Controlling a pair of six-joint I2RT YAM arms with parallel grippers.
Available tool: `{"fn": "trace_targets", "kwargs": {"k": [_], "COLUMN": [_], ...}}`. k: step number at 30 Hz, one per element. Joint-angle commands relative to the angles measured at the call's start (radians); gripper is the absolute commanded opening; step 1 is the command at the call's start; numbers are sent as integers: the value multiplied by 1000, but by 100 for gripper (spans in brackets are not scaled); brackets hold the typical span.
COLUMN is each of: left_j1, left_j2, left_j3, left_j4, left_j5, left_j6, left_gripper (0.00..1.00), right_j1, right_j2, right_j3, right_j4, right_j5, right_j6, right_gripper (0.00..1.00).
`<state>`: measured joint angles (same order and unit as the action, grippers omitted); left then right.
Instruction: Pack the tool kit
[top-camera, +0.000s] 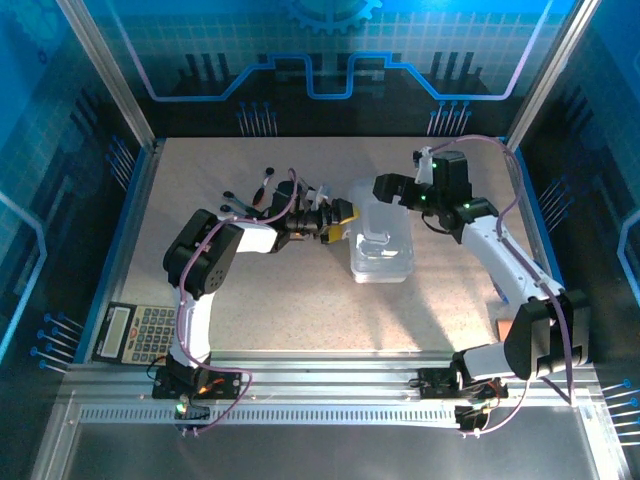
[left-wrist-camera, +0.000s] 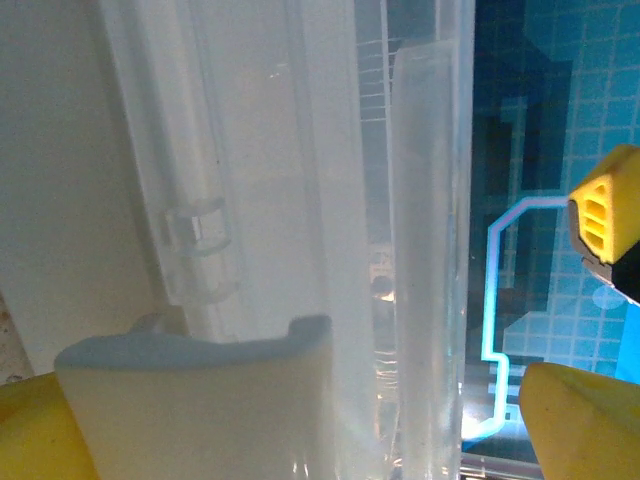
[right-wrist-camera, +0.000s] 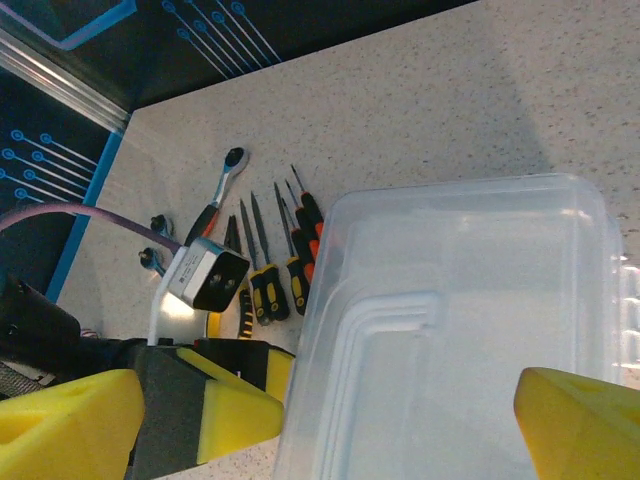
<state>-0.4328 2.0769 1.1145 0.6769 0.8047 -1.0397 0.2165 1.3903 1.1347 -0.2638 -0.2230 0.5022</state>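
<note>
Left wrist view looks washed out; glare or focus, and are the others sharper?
Left wrist: the clear case sits very close, milky and soft. Right wrist: screwdrivers sharp, mild sheen on the case. Top external: even light, the case faint against the table.

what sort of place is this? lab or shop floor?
Looks like an enclosed robot test cell, not a shop floor: aluminium frame with blue circuit-print panels around a speckled table, hand tools laid out beside a clear case.
</note>
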Motion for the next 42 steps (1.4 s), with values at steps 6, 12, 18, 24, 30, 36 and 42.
{"fn": "trace_targets", "kwargs": {"k": [6, 12, 18, 24, 30, 36, 42], "left_j1": [34, 44, 48, 48, 48, 48, 48], "left_j2": [-97, -187, -262, -331, -365, -359, -339], "left_j3": [48, 204, 248, 204, 127, 111, 145], "left_j4": [-282, -790, -984, -1092, -1076, -1053, -1036], "left_j5": [-64, -269, -424, -538, -546, -527, -495], "left_j6": [218, 540, 645, 700, 690, 677, 669], "left_gripper": [99, 99, 99, 99, 99, 99, 99], "right_j1": [-15, -10, 33, 55, 63, 61, 43], "right_j2": [-2, 18, 114, 209, 257, 243, 206], "right_j3": [53, 36, 79, 115, 116, 87, 62], "right_j4": [-265, -300, -319, -322, -308, -277, -239], "right_j5": [183, 195, 194, 188, 183, 185, 136], "right_j6": [-105, -139, -183, -208, -212, -205, -203], "right_gripper": [99, 100, 100, 100, 96, 81, 68]}}
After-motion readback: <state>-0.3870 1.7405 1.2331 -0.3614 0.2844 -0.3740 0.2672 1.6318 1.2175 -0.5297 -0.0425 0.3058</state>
